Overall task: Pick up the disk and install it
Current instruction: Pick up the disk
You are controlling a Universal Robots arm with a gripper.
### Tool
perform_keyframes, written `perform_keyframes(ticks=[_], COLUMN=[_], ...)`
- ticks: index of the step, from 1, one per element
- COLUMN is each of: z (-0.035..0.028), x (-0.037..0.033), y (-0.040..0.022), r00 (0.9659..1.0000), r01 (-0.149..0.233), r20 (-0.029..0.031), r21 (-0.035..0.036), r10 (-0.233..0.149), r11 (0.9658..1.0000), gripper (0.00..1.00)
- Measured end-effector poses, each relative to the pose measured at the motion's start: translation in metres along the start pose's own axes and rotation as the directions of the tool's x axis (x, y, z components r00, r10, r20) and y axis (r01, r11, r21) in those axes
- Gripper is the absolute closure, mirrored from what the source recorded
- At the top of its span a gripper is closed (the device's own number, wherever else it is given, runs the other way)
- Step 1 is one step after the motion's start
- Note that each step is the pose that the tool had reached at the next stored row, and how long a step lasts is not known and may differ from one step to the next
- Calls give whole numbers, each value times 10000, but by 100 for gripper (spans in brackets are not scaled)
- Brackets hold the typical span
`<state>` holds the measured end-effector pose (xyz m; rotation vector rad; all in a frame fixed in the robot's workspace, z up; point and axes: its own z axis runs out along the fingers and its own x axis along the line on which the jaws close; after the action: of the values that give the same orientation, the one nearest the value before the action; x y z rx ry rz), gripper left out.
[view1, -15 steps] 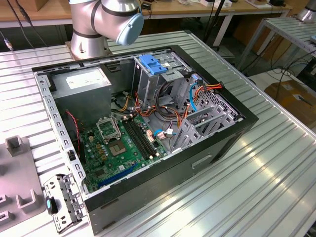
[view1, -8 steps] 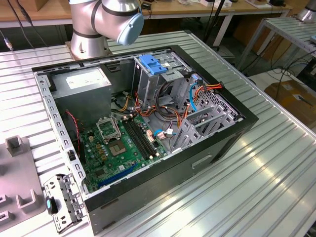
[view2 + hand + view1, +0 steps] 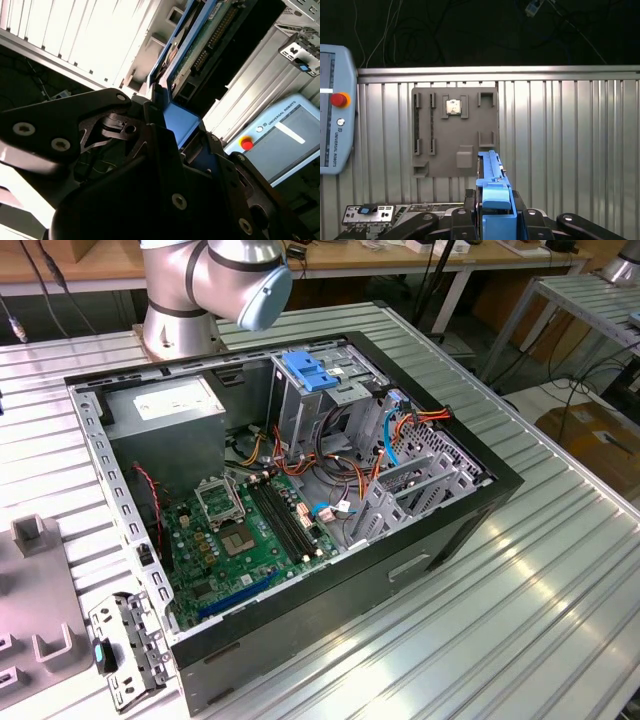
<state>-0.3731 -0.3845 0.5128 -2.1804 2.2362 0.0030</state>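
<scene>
Gripper (image 3: 496,205) is closed down onto one end of the disk (image 3: 490,167), clamping its blue-framed edge from both sides. The disk's long axis runs straight out from the jaws, edge-on, in line with the gripper's reach. Beyond its far end, apart from it, lie the grey tray (image 3: 455,132) and the ribbed table (image 3: 570,140). The open computer case (image 3: 300,490) stands on that table.

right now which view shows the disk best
The second wrist view: the disk shows its circuit-board face, connector and blue rail. The first wrist view has the disk edge-on, mostly one blue rail. The exterior view takes in the open case.
</scene>
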Motion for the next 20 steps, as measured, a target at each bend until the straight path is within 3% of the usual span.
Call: perform_keyframes(ticks=[20], z=[5], x=[2], y=[-362], r00=[10000], r01=[0], r20=[0], r21=[1], r10=[0], r11=[10000], gripper=[63])
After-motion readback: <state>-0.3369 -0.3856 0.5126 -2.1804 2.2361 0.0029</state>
